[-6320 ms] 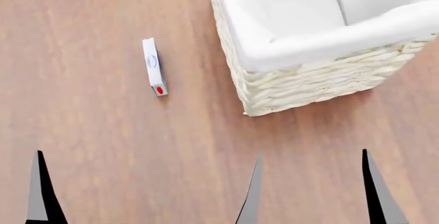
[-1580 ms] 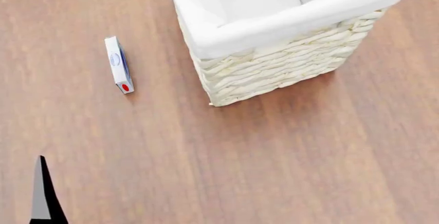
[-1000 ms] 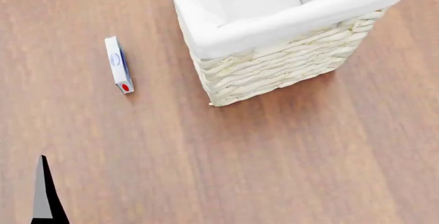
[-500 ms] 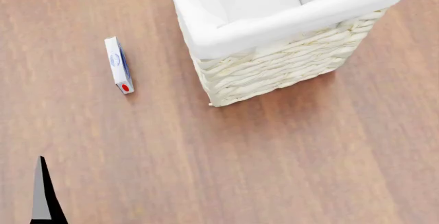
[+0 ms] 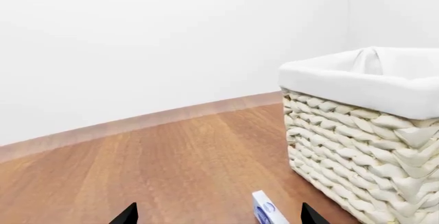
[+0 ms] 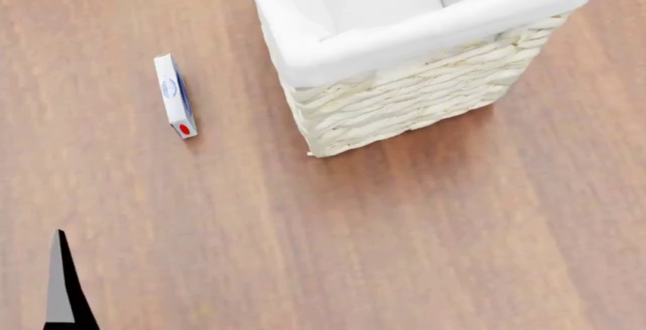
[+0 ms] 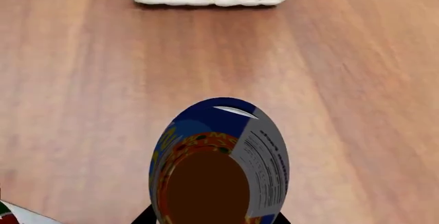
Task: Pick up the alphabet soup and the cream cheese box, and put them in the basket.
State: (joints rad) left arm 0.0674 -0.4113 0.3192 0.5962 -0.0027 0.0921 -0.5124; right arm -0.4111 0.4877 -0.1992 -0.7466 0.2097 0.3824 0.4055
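step: I've got the soup can (image 7: 219, 165) clamped in the right gripper (image 7: 214, 219), low centre of frame | next: I judge carry over basket (image 6: 424, 35), upper right | cheese box (image 6: 175, 96) on floor, upper left | left gripper (image 5: 216, 219) spread, empty

Squarish cream-white wicker basket with white cloth liner (image 6: 404, 103) on brown wooden floor (image 6: 404, 254); thin white cream cheese box (image 6: 174, 95) well left of it, apart. Left end effector fingertip (image 6: 63, 292) at bottom-left corner.
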